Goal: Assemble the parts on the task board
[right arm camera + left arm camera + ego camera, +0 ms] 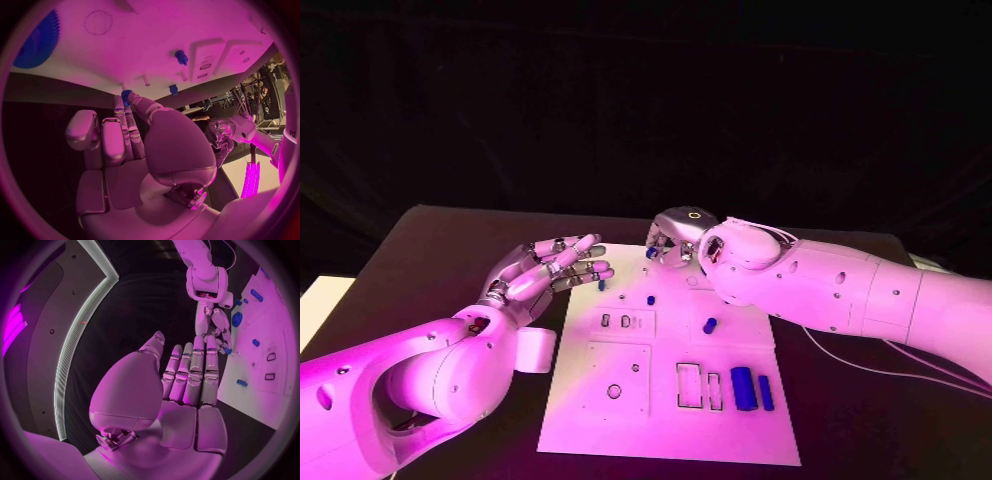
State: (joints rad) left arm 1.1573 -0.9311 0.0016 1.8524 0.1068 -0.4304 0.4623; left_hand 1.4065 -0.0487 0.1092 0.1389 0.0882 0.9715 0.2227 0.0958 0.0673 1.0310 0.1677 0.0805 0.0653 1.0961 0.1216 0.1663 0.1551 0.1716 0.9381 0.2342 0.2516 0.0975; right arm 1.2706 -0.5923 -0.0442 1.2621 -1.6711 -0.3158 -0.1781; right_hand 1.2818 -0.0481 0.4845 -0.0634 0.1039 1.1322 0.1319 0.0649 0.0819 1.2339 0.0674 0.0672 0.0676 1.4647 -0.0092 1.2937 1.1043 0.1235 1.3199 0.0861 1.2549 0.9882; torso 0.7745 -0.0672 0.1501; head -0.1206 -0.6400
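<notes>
My left hand (548,268), fingers spread and empty, waits beside the task board (589,400)'s left edge. At its far edge, my right hand (678,238) pinches a small blue gear (127,94) for fitting.

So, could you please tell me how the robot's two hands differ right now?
The left hand hovers beside the white board with fingers spread, holding nothing. The right hand is curled at the board's far edge, fingertips pinching a small blue part. Both are silver, on white arms.

White task board (668,400); blue parts (743,388); black table (459,240); silver hands.
</notes>
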